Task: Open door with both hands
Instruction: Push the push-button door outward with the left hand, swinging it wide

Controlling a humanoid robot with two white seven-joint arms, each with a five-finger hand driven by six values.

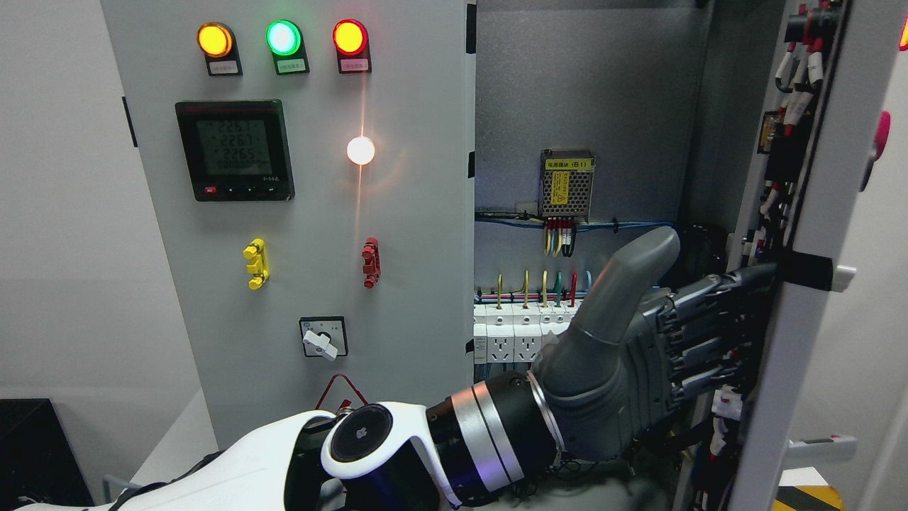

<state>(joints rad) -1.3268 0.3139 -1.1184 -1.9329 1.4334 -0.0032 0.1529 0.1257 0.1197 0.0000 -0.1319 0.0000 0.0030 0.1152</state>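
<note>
The grey cabinet's right door [805, 206] stands swung open, edge-on to me, with wiring on its inner face. My left arm comes in from the bottom left and reaches across to it. The left hand [699, 294] has its fingers [709, 348] stretched flat against the door's inner side near the edge, thumb [631, 277] pointing up, grasping nothing. The left door [411, 234] is closed and carries the controls. No right hand shows.
The left door holds three lit indicator lamps [282, 37], a digital meter [235, 149], yellow and red toggles and a rotary switch [323, 339]. Inside the cabinet are a power supply [566, 186], breakers [511, 333] and cables. A black latch block [805, 271] sits on the open door's edge.
</note>
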